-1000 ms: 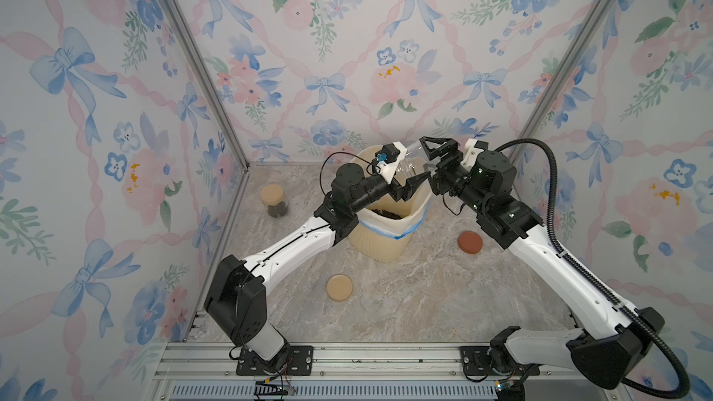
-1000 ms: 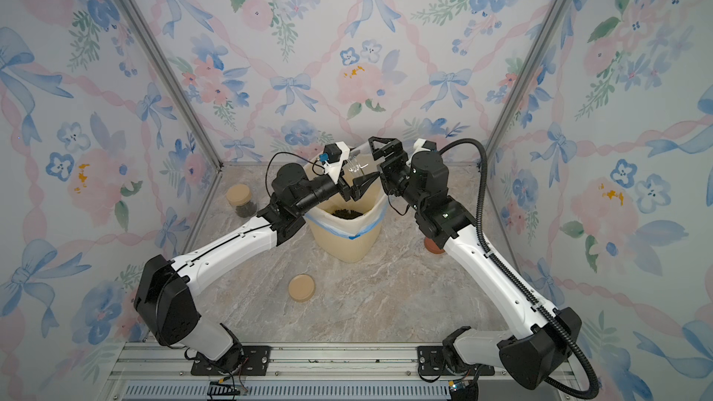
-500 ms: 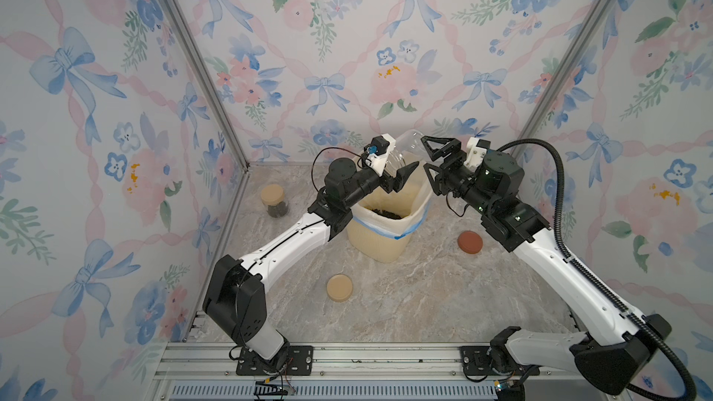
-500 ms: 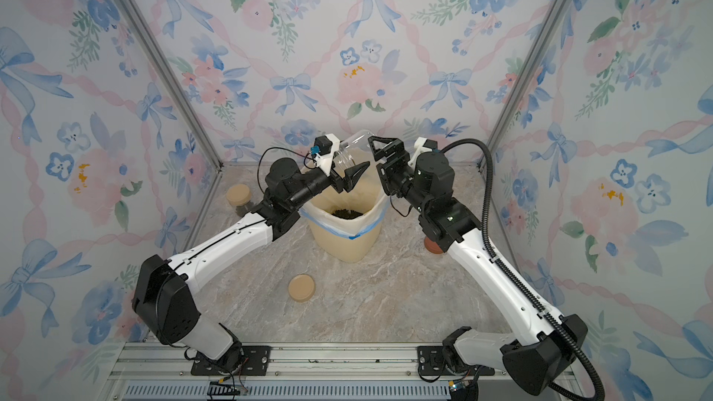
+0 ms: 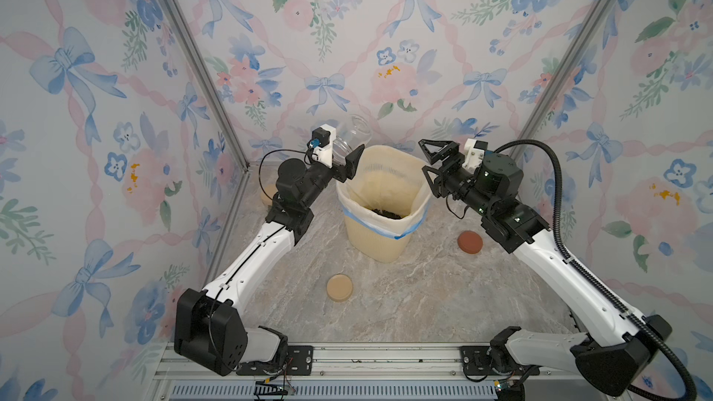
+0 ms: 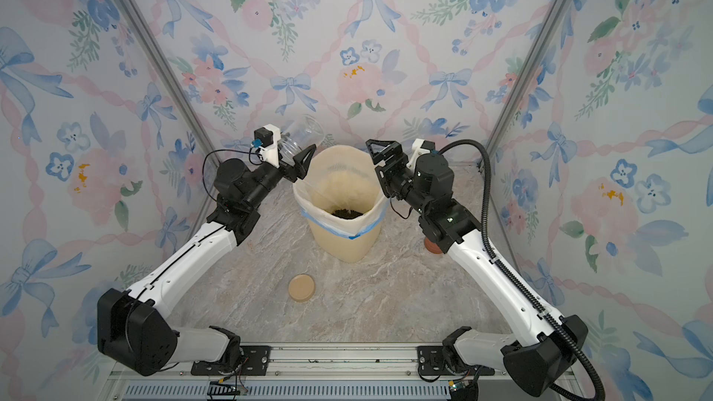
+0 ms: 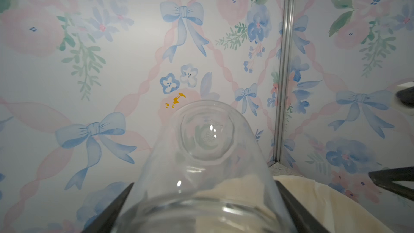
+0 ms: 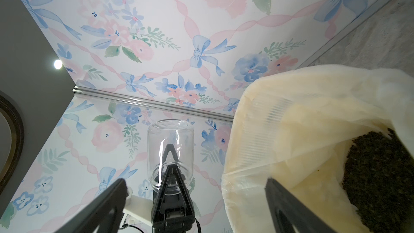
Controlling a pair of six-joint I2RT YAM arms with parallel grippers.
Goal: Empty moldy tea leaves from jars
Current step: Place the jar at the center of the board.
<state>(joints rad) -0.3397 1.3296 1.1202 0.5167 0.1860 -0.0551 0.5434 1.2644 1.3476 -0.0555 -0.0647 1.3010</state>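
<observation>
Pinches an empty jar (image 5: 354, 133) in the left gripper (image 5: 345, 153), tilted, beside the far left rim of the bin (image 5: 380, 241). Has the right gripper (image 5: 432, 165) spread, empty, at the right rim. Shows moldy tea leaves (image 5: 386, 212) inside the bin, tan lid (image 5: 340, 287) near, reddish lid (image 5: 470, 242) right.

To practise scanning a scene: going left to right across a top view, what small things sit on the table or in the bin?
Half-hidden tan-lidded jar → loose tan lid → moldy tea leaves → reddish-brown lid.

No lettering reads anywhere; the glass jar (image 7: 207, 135) base bears what may be embossed marks, illegible.
</observation>
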